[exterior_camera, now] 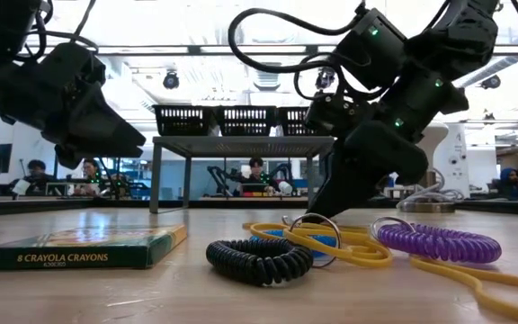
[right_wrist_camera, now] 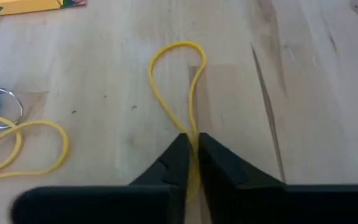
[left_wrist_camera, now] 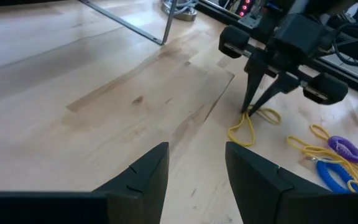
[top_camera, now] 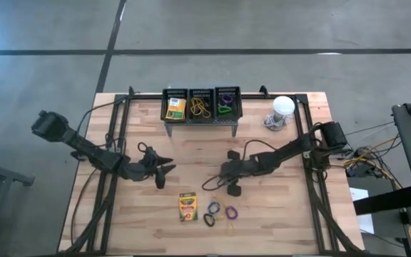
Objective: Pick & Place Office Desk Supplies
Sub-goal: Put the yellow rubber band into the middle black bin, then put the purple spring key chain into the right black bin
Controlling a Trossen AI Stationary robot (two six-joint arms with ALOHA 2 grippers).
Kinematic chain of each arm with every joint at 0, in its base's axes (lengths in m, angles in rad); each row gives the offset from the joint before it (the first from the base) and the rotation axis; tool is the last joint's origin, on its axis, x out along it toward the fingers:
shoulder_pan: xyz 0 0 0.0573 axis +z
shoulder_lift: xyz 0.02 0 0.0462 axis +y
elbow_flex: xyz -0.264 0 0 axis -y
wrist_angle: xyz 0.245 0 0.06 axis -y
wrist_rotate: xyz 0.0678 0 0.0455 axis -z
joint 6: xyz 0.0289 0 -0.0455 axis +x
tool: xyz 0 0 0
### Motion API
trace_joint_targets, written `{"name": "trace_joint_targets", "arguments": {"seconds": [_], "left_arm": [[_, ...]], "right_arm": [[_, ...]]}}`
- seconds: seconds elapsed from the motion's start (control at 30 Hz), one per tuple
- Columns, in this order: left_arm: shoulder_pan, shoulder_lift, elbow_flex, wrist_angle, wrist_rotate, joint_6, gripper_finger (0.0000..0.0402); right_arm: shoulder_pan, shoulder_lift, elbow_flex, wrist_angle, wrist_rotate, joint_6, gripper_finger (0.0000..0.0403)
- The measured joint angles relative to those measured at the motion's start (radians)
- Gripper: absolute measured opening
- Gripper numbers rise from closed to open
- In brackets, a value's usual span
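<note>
My right gripper (right_wrist_camera: pixel 192 149) is low over the wooden table near its middle (top_camera: pixel 210 185), shut on a thin yellow rubber band (right_wrist_camera: pixel 176 81). My left gripper (left_wrist_camera: pixel 197 168) waits open to the left of it (top_camera: pixel 168 170), with nothing between its fingers. Near the front edge a yellow-and-green crayon box (top_camera: pixel 187 206) lies flat. Beside it are a black elastic loop (exterior_camera: pixel 259 256), a purple one (exterior_camera: pixel 439 243), a blue one (left_wrist_camera: pixel 331 177) and more yellow bands (exterior_camera: pixel 331 238). My right gripper pinches the middle of the yellow rubber band (right_wrist_camera: pixel 193 140) between its two fingertips, both strands together. The fingers (left_wrist_camera: pixel 253 102) slant down from the table's right side. The band's looped far end (right_wrist_camera: pixel 179 46) lies slack on the wood.
A grey perforated stand (top_camera: pixel 200 121) at the far middle carries three black bins holding a crayon box, yellow bands and coloured loops. A white dome-shaped object (top_camera: pixel 282 107) sits at the far right. Bare wood lies between the stand and the grippers. People sit in the room beyond.
</note>
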Motion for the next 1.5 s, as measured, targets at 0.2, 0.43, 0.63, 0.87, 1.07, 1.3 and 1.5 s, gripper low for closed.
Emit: {"name": "trace_joint_targets", "arguments": {"seconds": [0.2,0.43,0.63,0.87,1.07,1.3,1.5], "left_arm": [[0.000,0.000,0.000,-0.001,-0.009,0.001,0.0163],[0.000,0.001,0.000,0.005,-0.046,0.023,0.0163],[0.000,0.003,0.000,0.015,-0.059,0.035,0.0163],[0.000,0.006,0.000,0.015,-0.060,0.046,0.0163],[0.000,0.005,0.000,0.018,-0.060,0.053,0.0163],[0.000,0.006,0.000,0.022,-0.060,0.060,0.0163],[0.000,0.006,0.003,0.022,-0.060,0.060,0.0163]], "right_arm": [[-0.021,-0.136,0.057,-0.021,-0.027,-0.110,0.0009],[-0.098,-0.196,0.250,-0.016,-0.005,-0.310,0.0008],[-0.181,-0.183,0.477,-0.049,0.195,-0.459,0.0008],[-0.320,-0.110,0.632,-0.055,0.281,-0.459,0.0008],[-0.419,-0.013,0.644,-0.109,0.287,-0.352,0.0008],[-0.450,0.009,0.635,-0.202,0.383,-0.239,0.0014],[-0.447,-0.020,0.643,-0.242,0.381,-0.237,0.0074]]}}
